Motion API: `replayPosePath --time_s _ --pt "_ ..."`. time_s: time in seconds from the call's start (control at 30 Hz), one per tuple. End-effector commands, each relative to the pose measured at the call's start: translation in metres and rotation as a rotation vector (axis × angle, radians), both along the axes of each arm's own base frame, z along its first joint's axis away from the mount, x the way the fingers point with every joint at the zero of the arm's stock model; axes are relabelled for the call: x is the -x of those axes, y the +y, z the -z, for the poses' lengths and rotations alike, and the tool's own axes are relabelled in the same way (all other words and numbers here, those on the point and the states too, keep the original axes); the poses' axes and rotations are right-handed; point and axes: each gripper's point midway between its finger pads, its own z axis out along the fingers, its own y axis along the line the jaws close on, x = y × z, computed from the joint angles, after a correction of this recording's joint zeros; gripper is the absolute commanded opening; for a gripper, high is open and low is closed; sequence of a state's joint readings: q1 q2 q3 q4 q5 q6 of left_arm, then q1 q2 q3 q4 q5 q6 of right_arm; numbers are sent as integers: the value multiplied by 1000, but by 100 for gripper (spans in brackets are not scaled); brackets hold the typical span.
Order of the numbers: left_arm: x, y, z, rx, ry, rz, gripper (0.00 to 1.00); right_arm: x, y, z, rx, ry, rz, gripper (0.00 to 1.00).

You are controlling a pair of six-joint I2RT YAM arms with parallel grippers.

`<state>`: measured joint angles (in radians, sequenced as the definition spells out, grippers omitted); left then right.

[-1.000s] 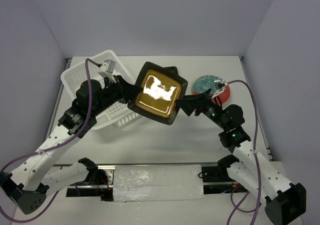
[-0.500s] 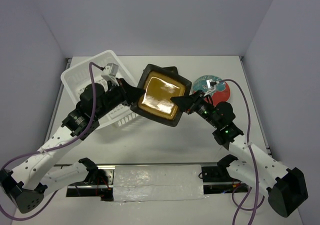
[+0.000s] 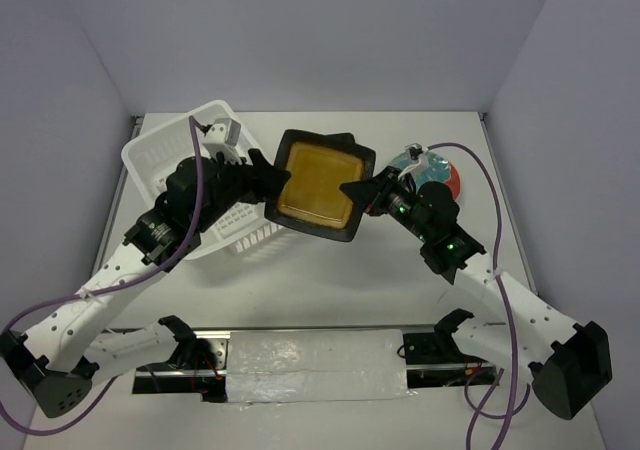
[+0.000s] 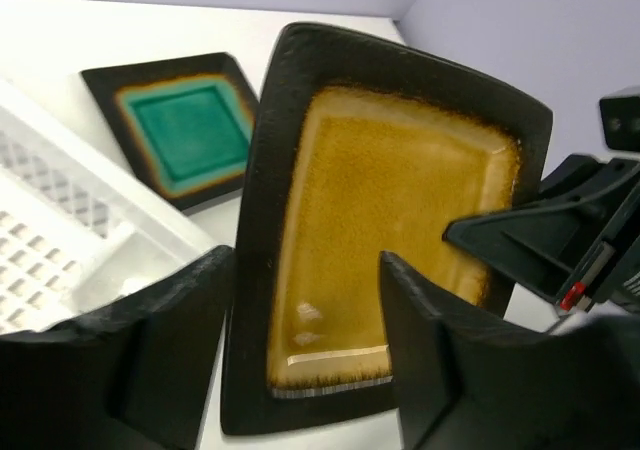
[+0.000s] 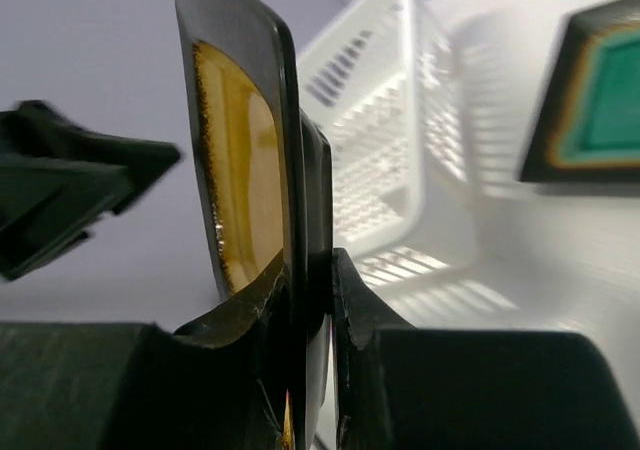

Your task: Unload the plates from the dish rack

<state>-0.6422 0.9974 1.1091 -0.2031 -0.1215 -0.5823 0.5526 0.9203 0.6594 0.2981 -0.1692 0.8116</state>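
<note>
Edge of amber plate (image 3: 318, 185) tight in right gripper (image 3: 358, 190); left gripper (image 3: 275, 178) wide, opposite.

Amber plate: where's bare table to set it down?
The widest bare patch is the near middle of the table, bordered by the dish rack, the two arms and the near edge. It is crowded elsewhere: the teal plate lies behind the amber plate, and the red plate sits to the right.
</note>
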Motion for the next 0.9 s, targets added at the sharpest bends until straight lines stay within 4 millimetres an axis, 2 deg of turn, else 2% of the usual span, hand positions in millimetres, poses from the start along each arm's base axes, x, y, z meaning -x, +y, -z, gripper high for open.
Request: replayPosePath --time_s 0.0,0.03,0.1,0.13,0.17,0.23,0.27,0.37,0.4,0.43,0.47,0.5,0.53,0.57,0.63,0.67,0.7,0.77,0.8,0.87 --pt "-5 12 -26 -21 -84 -57 74 -22 -19 -51 13 -101 136 0" --pt "-5 13 -26 -23 -88 -64 76 -28 -18 -48 31 -84 140 0" --pt "-6 21 -30 -27 -95 -101 80 -43 -30 -60 39 -84 166 0" --pt "-5 23 -33 -28 -97 -107 82 -48 -30 -58 47 -68 138 0" --pt "-3 26 -34 -33 -92 -112 82 -63 -51 -72 35 -75 185 0" --pt "-3 29 -36 -46 -97 -121 84 -68 -59 -75 39 -57 126 0" --pt "-4 32 -32 -63 -88 -138 85 -82 -81 -82 39 -59 161 0" --pt "-9 32 -16 -87 -64 -153 85 -94 -99 -94 48 -75 134 0" --pt "-10 32 -1 -93 -33 -162 83 -101 -112 -93 79 -83 151 0" --pt "-12 33 7 -91 -19 -176 81 -103 -111 -93 105 -83 113 0" --pt "-12 32 15 -54 0 -194 81 -117 -110 -100 136 -90 94 0" --pt "-12 30 26 -43 -6 -194 82 -123 -109 -86 168 -35 70 0" --pt "-10 26 58 -62 11 -167 82 -130 -108 -82 202 -41 54 0" --pt "-13 22 56 -43 -24 -159 92 -144 -116 -75 204 -23 46 0" --pt "-15 20 72 -106 4 -165 94 -154 -116 -68 213 -26 21 0" --pt "-17 21 73 -137 6 -173 94 -160 -116 -70 222 -37 24 0" --pt "-19 18 60 -133 -6 -181 94 -172 -117 -56 229 -3 23 0" --pt "-18 10 65 -154 24 -169 99 -188 -119 -55 250 -13 27 0" --pt "-17 7 61 -147 25 -164 99 -201 -119 -32 260 45 18 0" --pt "-11 -1 61 -132 16 -140 99 -215 -121 -25 281 51 12 0"
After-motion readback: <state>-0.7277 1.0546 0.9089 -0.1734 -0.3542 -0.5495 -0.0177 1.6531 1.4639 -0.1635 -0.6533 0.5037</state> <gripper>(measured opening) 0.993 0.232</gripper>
